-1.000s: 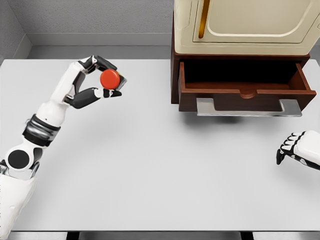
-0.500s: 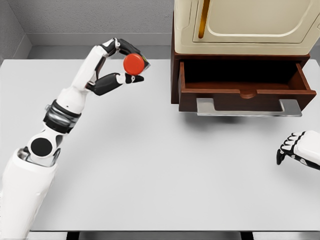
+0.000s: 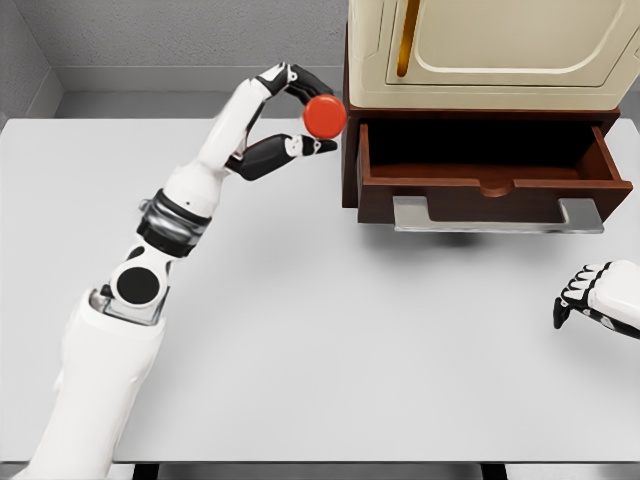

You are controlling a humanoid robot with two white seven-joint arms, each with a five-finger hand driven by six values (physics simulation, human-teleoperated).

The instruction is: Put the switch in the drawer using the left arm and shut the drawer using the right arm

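Note:
My left hand (image 3: pixel 312 116) is raised above the table and shut on the switch (image 3: pixel 325 117), a round red button pinched between thumb and fingers. It hangs just left of the cabinet's left wall, a little above drawer height. The brown wooden drawer (image 3: pixel 490 185) stands pulled out under the cream cabinet (image 3: pixel 490 50), its dark inside showing nothing and a flat metal handle (image 3: pixel 497 215) across its front. My right hand (image 3: pixel 590 296) rests low at the right edge, fingers curled and holding nothing, below and right of the drawer.
A white table (image 3: pixel 320 330) fills the view, with a grey wall behind it. The cabinet's brown base stands at the back right of the table.
My left arm has swung up and to the right, carrying the switch from the table's left side to just beside the cabinet. The right hand has not moved.

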